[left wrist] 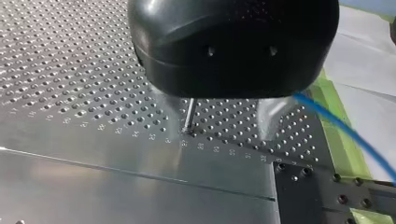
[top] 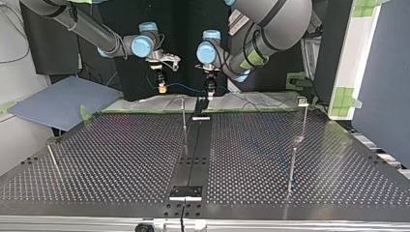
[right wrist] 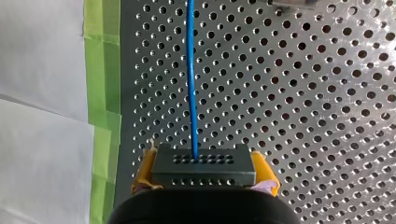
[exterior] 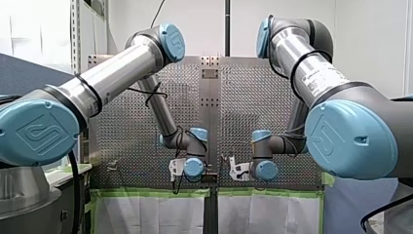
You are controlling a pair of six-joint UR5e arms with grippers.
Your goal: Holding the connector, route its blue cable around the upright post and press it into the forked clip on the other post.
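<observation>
- Closest to you, the connector [right wrist: 204, 161] sits clamped between the yellow fingers [right wrist: 143, 171] of my right gripper [right wrist: 204, 176], over the tabletop [right wrist: 303, 93].
- You see its blue cable [right wrist: 191, 79] running straight ahead.
- My left gripper [left wrist: 217, 112] has its fingers apart, with a thin post [left wrist: 188, 116] ahead.

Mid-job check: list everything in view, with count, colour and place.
Table: one, grey perforated metal, under everything.
Connector: one, dark grey, between yellow pads.
Cable: one, blue, from connector along table's far edge.
Posts: at least three, metal, top view's left, middle, right.
Clip: one, grey, atop right post.
Tape: several strips, green, table's edge.
Sheets: two, white, beyond tape.
Panel: one, blue-grey, top view's left.
Left pincer: one, black, open, above table.
Right pincer: one, yellow-padded, shut on connector.
Arms: two, silver with blue caps, left, right.
</observation>
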